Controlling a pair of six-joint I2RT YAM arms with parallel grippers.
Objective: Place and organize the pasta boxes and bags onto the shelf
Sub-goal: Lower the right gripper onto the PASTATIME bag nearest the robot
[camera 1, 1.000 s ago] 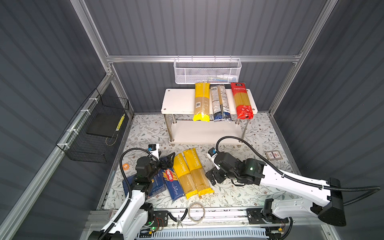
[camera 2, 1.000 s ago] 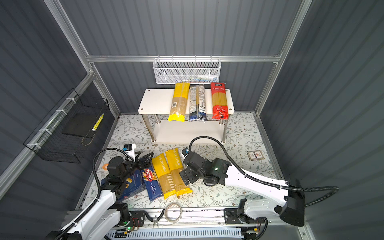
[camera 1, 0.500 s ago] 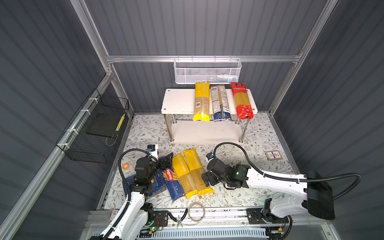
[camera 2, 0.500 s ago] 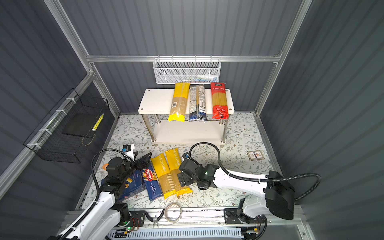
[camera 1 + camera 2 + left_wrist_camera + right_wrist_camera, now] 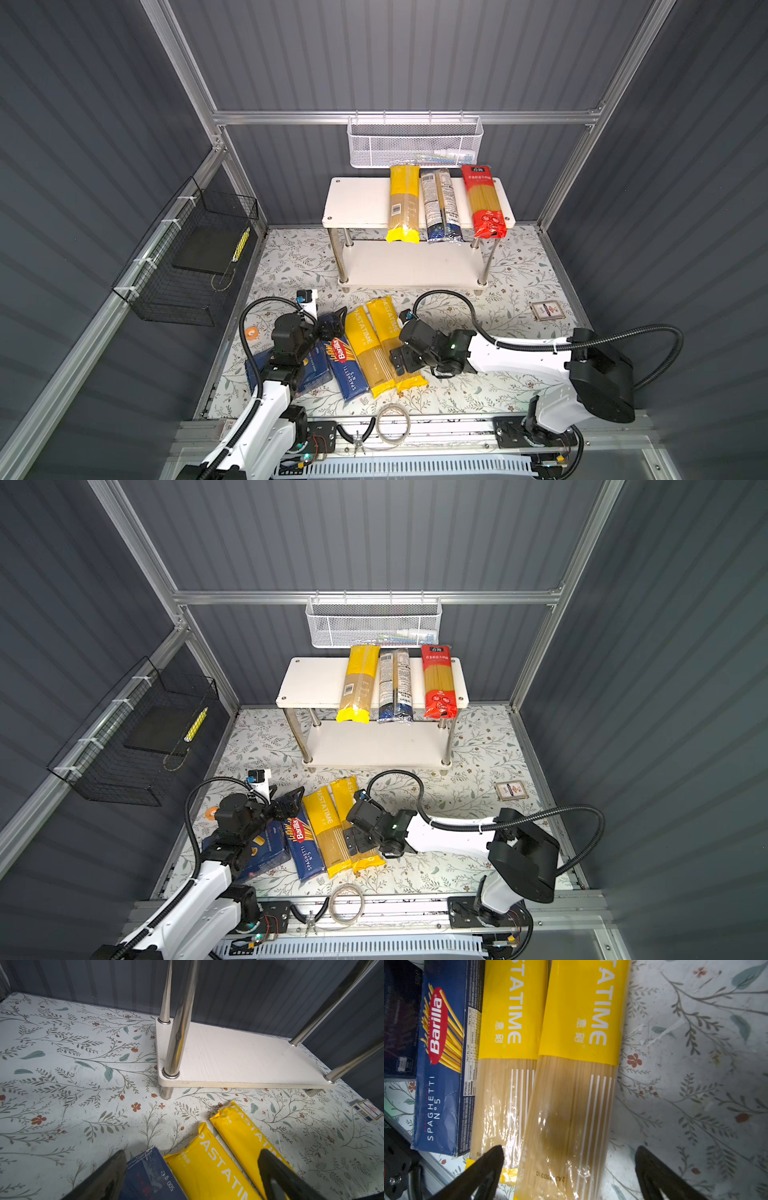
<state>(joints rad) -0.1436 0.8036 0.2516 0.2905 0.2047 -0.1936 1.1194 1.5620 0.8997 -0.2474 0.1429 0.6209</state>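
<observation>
R gripper (image 5: pixel 570 1150): jaws spread wide, nothing held. It sits over the clear-window end of PASTATIME bag A (image 5: pixel 577 1088), one finger above the seam w/ PASTATIME bag B (image 5: pixel 506 1088), the other above the floral mat (image 5: pixel 695 1064); contact w/ bag A: can't tell. Bags A & B lie flat on the mat, side by side, touching lengthwise. Each has a yellow half w/ white lettering and a clear half w/ white stripes, pale spaghetti showing through. Just beside B is the SPAGHETTI carton (image 5: pixel 440 1076): long, narrow, dark blue, red oval Barilla logo, "N°5". Beyond it is the wide carton (image 5: pixel 272 848), dark blue, partly under the L arm. L gripper (image 5: pixel 192 1153): jaws apart, empty, over the far ends of bag B and a dark blue carton marked 500 g (which carton: can't tell). Shelf (image 5: pixel 357 199) stands at the back of the mat, white boards, chrome legs. Its top board carries a yellow bag (image 5: pixel 403 203), a clear bag (image 5: pixel 440 203) w/ dark-blue end and a red bag (image 5: pixel 484 203) w/ Chinese text, parallel, near ends overhanging the front edge.
</observation>
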